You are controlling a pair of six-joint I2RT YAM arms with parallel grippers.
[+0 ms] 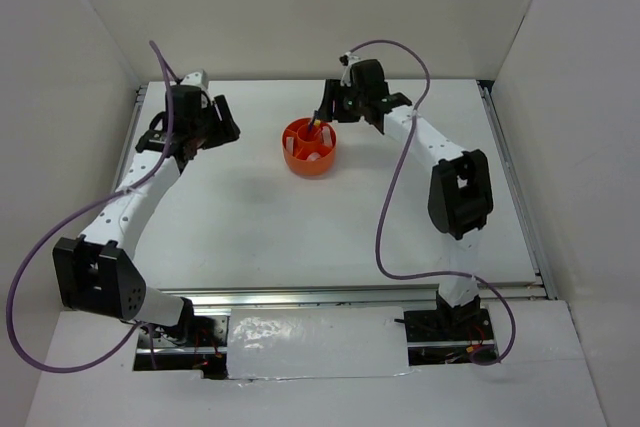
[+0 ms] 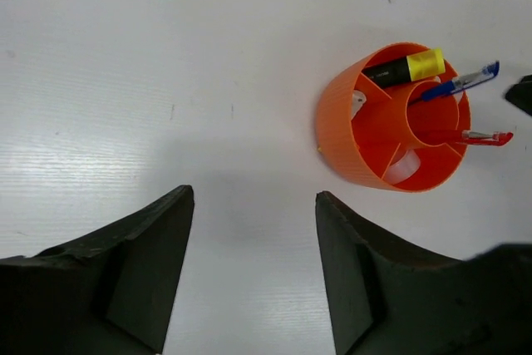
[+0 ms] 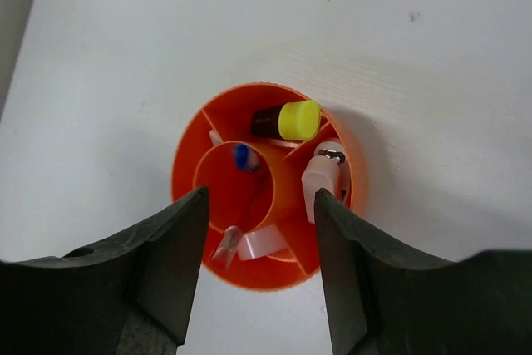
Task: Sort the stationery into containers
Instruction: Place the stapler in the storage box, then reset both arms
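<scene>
The round orange organizer (image 1: 300, 162) stands at the middle back of the table. In the right wrist view I look straight down into the organizer (image 3: 189, 143): a blue pen (image 3: 243, 157) and a red pen (image 3: 226, 243) in the central cup, a yellow-capped marker (image 3: 287, 120), a pink-white piece (image 3: 320, 180) and a white tape ring (image 3: 266, 243) in outer compartments. My right gripper (image 3: 261, 195) hangs open just above it, holding nothing. My left gripper (image 2: 254, 197) is open over bare table, left of the organizer (image 2: 341, 130).
White walls close in the table at the back and on both sides. A metal rail (image 1: 512, 177) runs along the right edge. The right arm's purple cable (image 1: 395, 187) loops over the table's right half.
</scene>
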